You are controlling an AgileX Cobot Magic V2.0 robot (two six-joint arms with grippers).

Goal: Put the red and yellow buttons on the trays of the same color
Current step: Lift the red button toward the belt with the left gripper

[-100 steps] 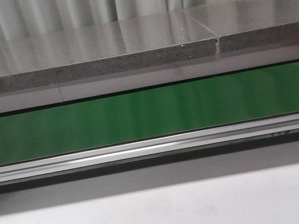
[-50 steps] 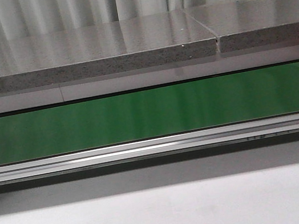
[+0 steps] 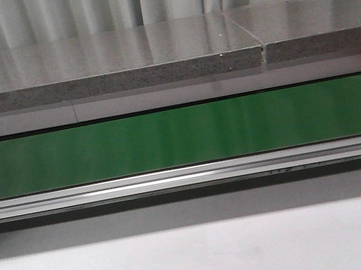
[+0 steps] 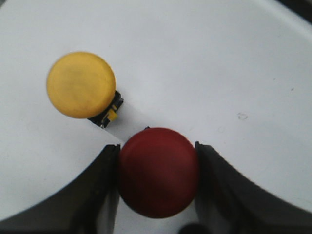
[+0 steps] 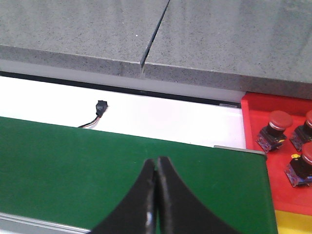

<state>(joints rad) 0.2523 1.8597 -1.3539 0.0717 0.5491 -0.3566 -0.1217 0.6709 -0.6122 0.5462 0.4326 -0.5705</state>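
So the left gripper (image 4: pixel 157 161) has one button (image 4: pixel 158 171) sitting right between its jaws, touching both fingers, above the table surface (image 4: pixel 204 63). A second button (image 4: pixel 81 85) sits just beyond the jaws and off to one side, near the first but not touching it.

The right gripper (image 5: pixel 156 171) hangs over the conveyor belt (image 5: pixel 73 165), jaws pressed together. Ahead of the jaws, past the belt's far edge, there's a small connector with a wire (image 5: pixel 100 108) and then the stone slabs (image 5: pixel 97 34) behind it. Off to one side of the jaws, beside the belt's end, a tray (image 5: pixel 253 114) holds three buttons (image 5: pixel 275 129) clustered together.
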